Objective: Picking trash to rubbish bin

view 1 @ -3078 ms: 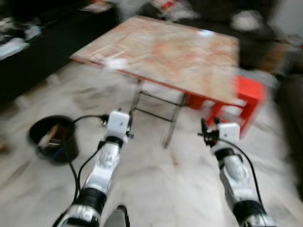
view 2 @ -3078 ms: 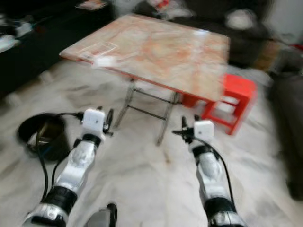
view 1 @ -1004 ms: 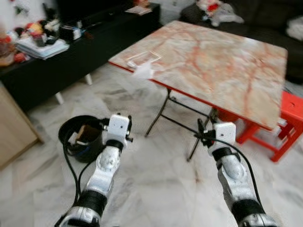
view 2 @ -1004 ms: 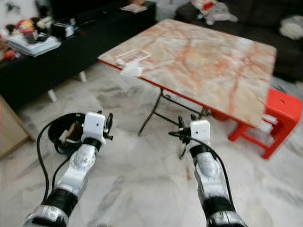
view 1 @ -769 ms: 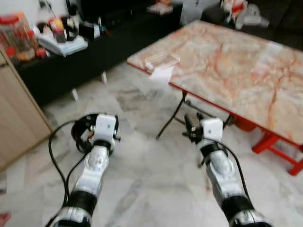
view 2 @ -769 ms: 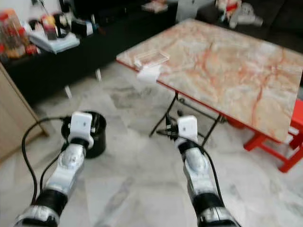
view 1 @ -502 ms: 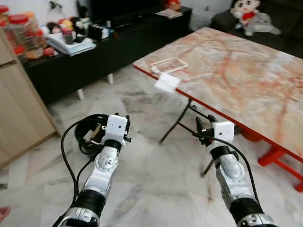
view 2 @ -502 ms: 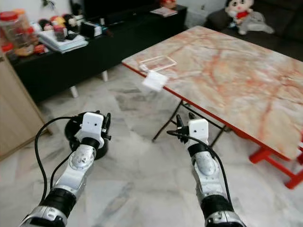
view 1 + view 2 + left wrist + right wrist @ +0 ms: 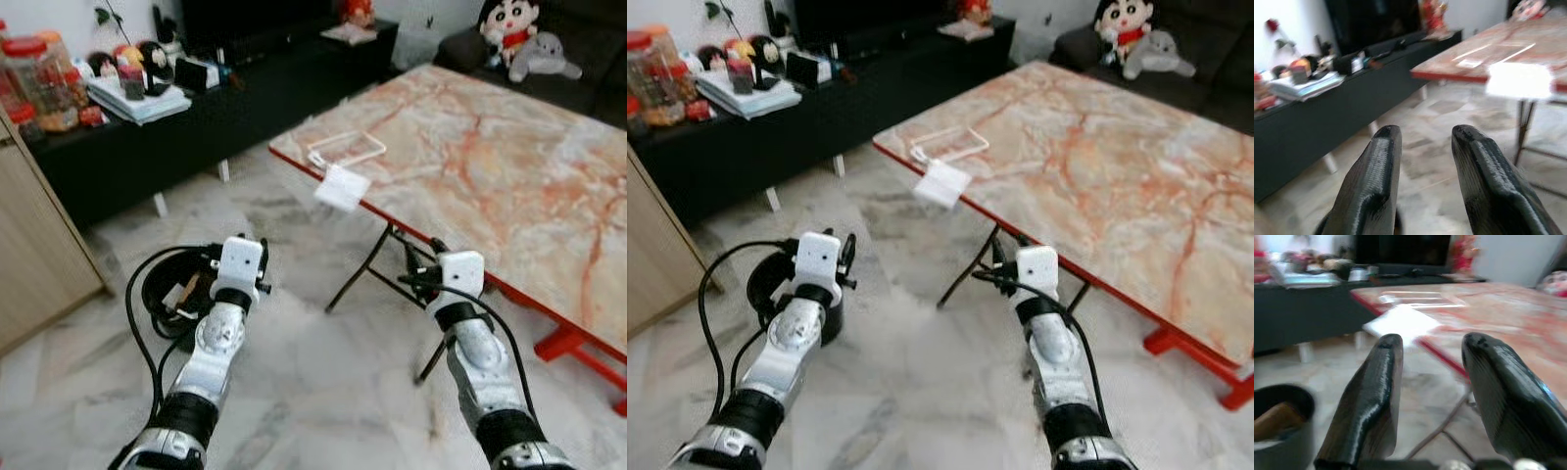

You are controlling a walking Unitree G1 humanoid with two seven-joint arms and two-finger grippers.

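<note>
1. In the middle of the left eye frame, a white piece of paper [image 9: 342, 186] lay at the near corner of the marble-patterned surface [image 9: 509, 176], overhanging the red edge, just beside a clear flat tray [image 9: 346, 149].

2. At the left of the frame, low on the floor, stood the black bin [image 9: 174, 290], with something brown and something white already inside, partly hidden by the left arm.

3. The left gripper [image 9: 1422, 142] was raised before the robot with its jaws parted and nothing between them; in its wrist view the paper showed as a blurred white patch beyond the fingertips.

4. The right gripper [image 9: 1432, 350] was held up likewise, jaws spread and empty, with the paper and the tray ahead of it and the bin at the lower left of that wrist frame.

5. Judging by this, the step in hand was the approach: neither gripper had reached the paper, which was well apart from both.

6. The next move would likely call for getting closer to the corner, then lowering a gripper to edge height. The overhanging part looked the easiest place to pinch, since thin paper lying flat gives little to grip.

7. No brand, label or writing could be read; the jars and books on the dark cabinet [image 9: 157, 137] at the upper left were too small to make out.
</note>
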